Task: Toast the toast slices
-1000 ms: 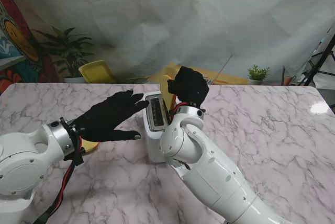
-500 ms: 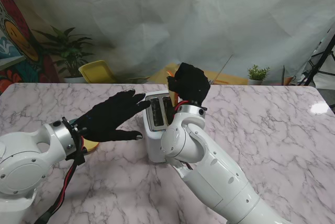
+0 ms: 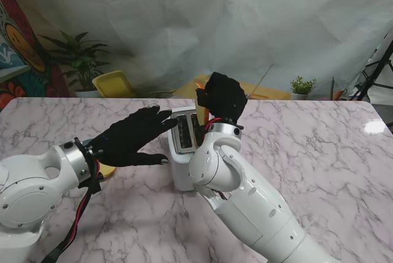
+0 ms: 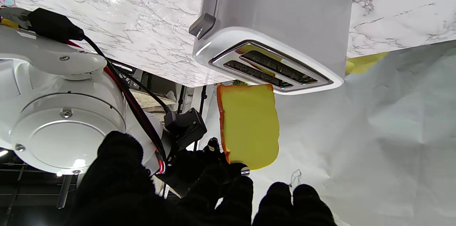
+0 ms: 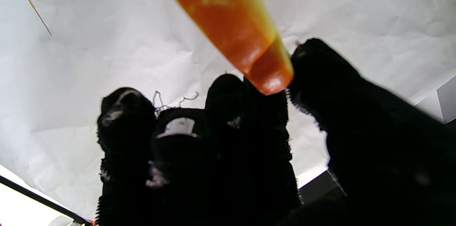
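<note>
The toast slice (image 4: 249, 126) is yellow with an orange crust, pinched in the right hand (image 3: 222, 98) right over the white toaster (image 3: 183, 146) slots. Left hand (image 3: 130, 136) hovers splayed beside the toaster on the marble surface (image 3: 319, 152), holding nothing.

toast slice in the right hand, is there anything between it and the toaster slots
Nothing. In the left wrist view the toast slice hangs over the toaster slots with no gap showing between them. The right hand pinches its far end.
</note>
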Robot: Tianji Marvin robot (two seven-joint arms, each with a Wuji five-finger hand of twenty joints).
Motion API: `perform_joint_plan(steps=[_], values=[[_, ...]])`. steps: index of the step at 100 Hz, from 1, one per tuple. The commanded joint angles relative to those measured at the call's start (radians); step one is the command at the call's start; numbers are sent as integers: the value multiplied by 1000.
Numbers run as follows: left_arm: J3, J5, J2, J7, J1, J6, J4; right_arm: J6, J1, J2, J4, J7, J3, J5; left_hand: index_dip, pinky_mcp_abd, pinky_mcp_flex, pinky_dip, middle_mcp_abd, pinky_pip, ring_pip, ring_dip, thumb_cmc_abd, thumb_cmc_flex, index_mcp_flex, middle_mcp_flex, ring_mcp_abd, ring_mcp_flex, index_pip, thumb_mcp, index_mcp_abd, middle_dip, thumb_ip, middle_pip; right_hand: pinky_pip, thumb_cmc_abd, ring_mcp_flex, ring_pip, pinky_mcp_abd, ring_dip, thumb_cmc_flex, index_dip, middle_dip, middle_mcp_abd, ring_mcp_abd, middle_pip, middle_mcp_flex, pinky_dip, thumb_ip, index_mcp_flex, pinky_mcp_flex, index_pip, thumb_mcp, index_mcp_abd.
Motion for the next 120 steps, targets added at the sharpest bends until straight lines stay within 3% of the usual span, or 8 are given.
perform_joint_plan(steps=[1,40,120], values=[[3,2,-1,-14,0,3,2,-4,-4,-1,-9,0,0,-5,-12,-45,-9,-1,-4,-31,-22,3,29,1,-18,-37,-9,-24,-3,-28,2,13,13,-10,29,-8,2,20,-5,20,13,10,16,114,-82,89,25,9,33,13,-2,83,63,-15],[4,3,-1,-13,-2,1,4,-5,-6,3,1,3,3,-10,-12,-45,-9,-2,-2,-31,-22,2,29,2,-18,-37,-9,-25,-3,-27,3,13,13,-10,31,-8,2,21,-6,20,12,10,17,112,-83,89,25,9,33,13,-1,83,63,-18],[0,3,0,-18,3,-1,6,-24,10,-27,108,-34,-6,57,-12,-46,-9,-2,-3,-31,-22,2,30,2,-17,-37,-9,-24,-3,-27,2,13,13,-10,33,-5,2,23,-9,21,10,10,18,113,-84,90,26,9,33,13,0,83,62,-16]])
